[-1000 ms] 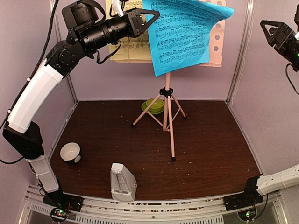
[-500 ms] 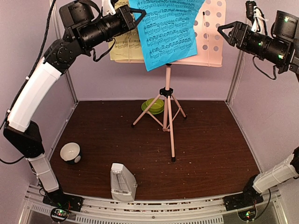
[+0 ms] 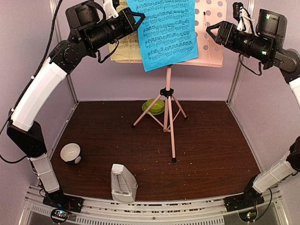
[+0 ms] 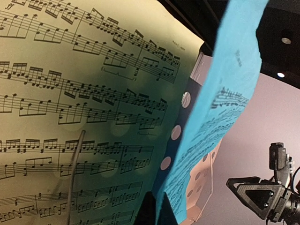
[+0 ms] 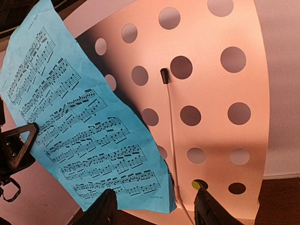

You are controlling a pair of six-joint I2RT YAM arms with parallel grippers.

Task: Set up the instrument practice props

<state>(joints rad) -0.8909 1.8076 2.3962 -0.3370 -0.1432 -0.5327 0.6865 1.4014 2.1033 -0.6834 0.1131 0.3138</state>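
The pink music stand [image 3: 213, 52] stands mid-table on tripod legs [image 3: 168, 117]. A yellow page [image 3: 125, 47] rests on the left of its hole-punched panel. A blue page [image 3: 166, 33] hangs in front of the panel's middle, and my left gripper [image 3: 140, 19] is shut on its left edge. In the left wrist view the gripper [image 4: 157, 211] pinches the blue page [image 4: 220, 103] beside the yellow page [image 4: 84, 117]. My right gripper [image 3: 209, 32] is open just right of the blue page, facing the panel [image 5: 211, 93]; nothing lies between its fingers [image 5: 154, 211]. The metronome [image 3: 123, 183] stands at the front left.
A green bowl on a saucer [image 3: 155, 106] sits behind the tripod legs. A white-and-black bowl [image 3: 71, 153] is at the front left. A thin page-holder wire [image 5: 169, 131] runs down the panel. Purple walls close in on three sides.
My right arm swung in from the far right to the stand's panel. The blue page, curled out over the panel's right side before, now hangs flatter and further left.
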